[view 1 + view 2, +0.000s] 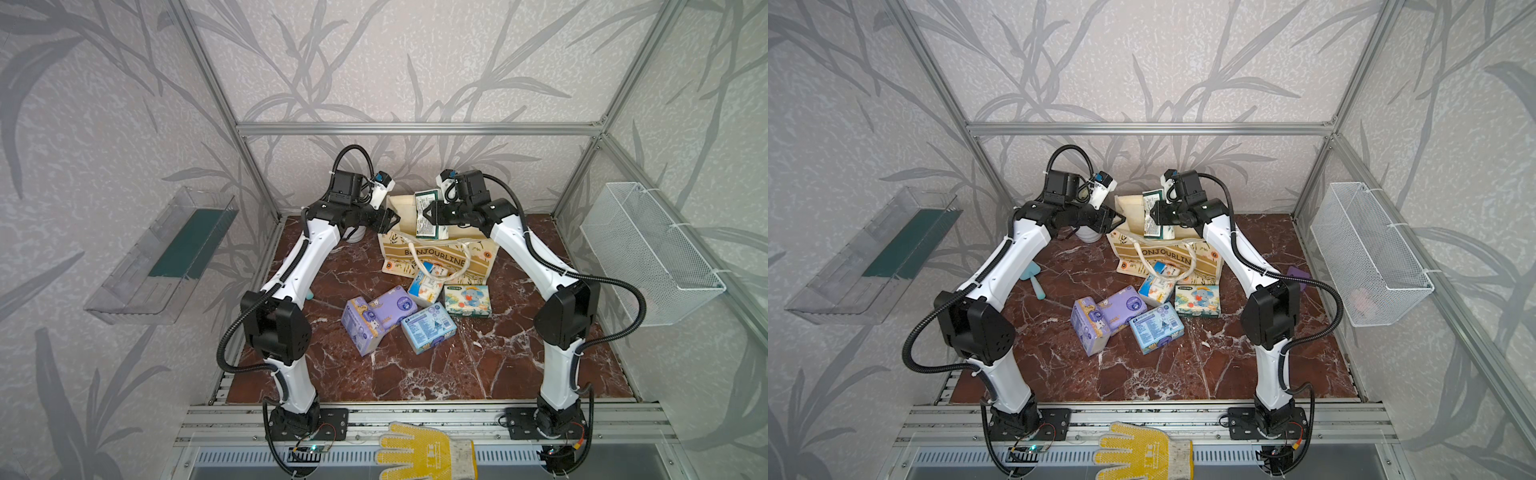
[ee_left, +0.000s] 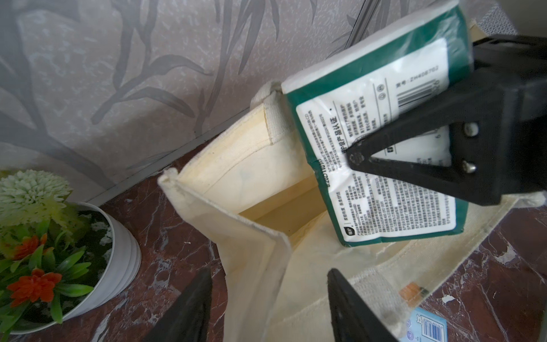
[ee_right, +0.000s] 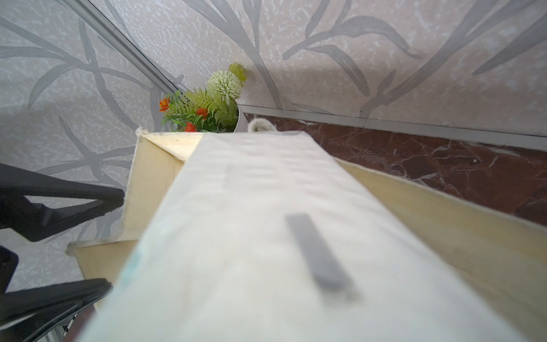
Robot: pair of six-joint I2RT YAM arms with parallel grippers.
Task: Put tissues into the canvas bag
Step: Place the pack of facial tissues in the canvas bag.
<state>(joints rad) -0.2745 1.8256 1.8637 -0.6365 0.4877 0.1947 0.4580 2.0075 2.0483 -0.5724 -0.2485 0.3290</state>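
The cream canvas bag (image 1: pixel 440 257) stands at the back of the table with its mouth open (image 2: pixel 278 216). My right gripper (image 1: pixel 432 214) is shut on a green-white tissue pack (image 2: pixel 370 142), held tilted above the bag's mouth with its lower end just inside. In the right wrist view that pack (image 3: pixel 266 237) fills the frame and hides the jaws. My left gripper (image 2: pixel 269 272) is open, its fingers either side of the bag's left side wall. In front of the bag lie two purple packs (image 1: pixel 361 324) (image 1: pixel 395 307), a blue-white pack (image 1: pixel 428 328), an elephant pack (image 1: pixel 467 300) and another blue-white pack (image 1: pixel 428 282) leaning on the bag.
A white pot of artificial flowers (image 2: pixel 88 251) stands just left of the bag. A blue toy shovel (image 1: pixel 1036 282) and a purple one (image 1: pixel 1298 274) lie near the arms. A clear tray (image 1: pixel 162 257) hangs on the left wall, a wire basket (image 1: pixel 648 253) on the right. A yellow glove (image 1: pixel 424 453) lies at the front rail.
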